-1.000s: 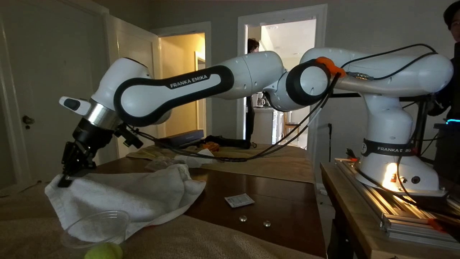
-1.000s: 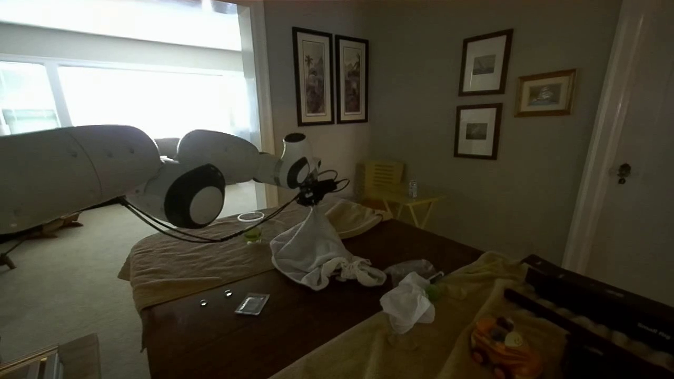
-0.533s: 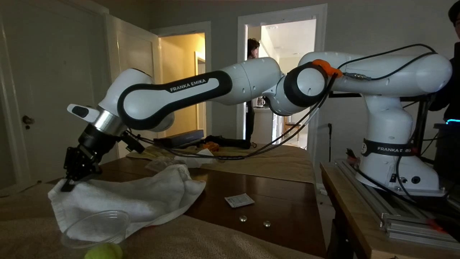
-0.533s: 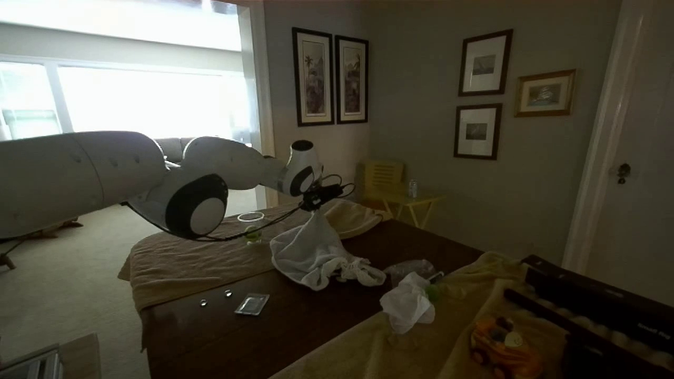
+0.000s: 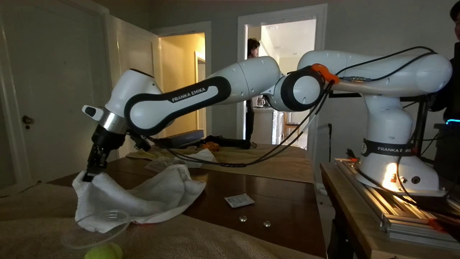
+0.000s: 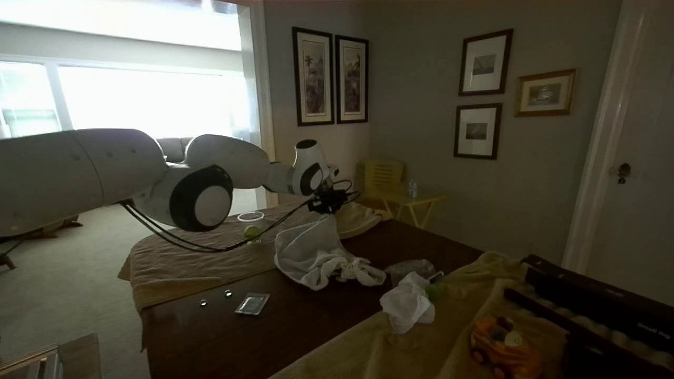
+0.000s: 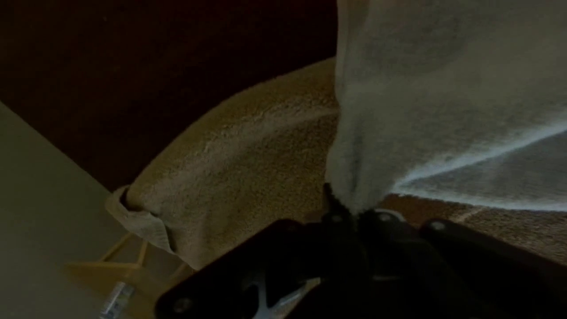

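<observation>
Currently the tool (image 5: 88,177), almost closed, pinches a raised end of white cloth (image 5: 158,203), whose other end lies on the surface (image 5: 280,201).

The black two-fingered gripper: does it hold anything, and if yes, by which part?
The black two-fingered gripper holds the white cloth towel, pinched between its closed jaws at the towel's raised, gathered end; whether that is a corner, I cannot tell.

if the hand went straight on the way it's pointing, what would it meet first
The hand points steeply down, so first come the hanging folds of the white towel that it holds; beyond them, probably the tan cloth, though depth there is unclear.
</observation>
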You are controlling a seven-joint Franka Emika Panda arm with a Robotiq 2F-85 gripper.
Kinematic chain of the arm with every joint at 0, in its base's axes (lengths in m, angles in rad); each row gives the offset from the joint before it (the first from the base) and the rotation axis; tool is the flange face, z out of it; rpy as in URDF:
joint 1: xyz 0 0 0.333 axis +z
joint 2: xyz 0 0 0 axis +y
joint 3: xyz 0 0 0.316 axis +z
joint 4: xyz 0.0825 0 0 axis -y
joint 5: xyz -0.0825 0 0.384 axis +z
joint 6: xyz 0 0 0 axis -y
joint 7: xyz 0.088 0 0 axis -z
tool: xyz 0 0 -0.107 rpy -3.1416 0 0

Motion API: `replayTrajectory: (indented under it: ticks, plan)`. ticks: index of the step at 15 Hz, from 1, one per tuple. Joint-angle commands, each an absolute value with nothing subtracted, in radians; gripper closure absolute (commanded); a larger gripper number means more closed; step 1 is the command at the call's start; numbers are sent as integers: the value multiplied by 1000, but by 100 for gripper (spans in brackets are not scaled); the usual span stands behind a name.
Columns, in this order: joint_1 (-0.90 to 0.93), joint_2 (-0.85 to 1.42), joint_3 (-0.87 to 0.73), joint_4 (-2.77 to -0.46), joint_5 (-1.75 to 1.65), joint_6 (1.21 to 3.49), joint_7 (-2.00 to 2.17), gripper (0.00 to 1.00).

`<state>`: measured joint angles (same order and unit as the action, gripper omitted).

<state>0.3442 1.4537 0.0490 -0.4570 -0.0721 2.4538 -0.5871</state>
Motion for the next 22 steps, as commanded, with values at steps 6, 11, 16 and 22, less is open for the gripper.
replayTrajectory:
  ticks: [6, 11, 16, 22]
  plan:
    - [359, 1460, 68, -442, -83, 2258, -484, 98]
    - [357, 1457, 77, -448, -79, 2181, -485, 98]
    - [348, 1457, 89, -446, -74, 2168, -502, 98]
    - [330, 1422, 72, -452, -77, 2173, -448, 49]
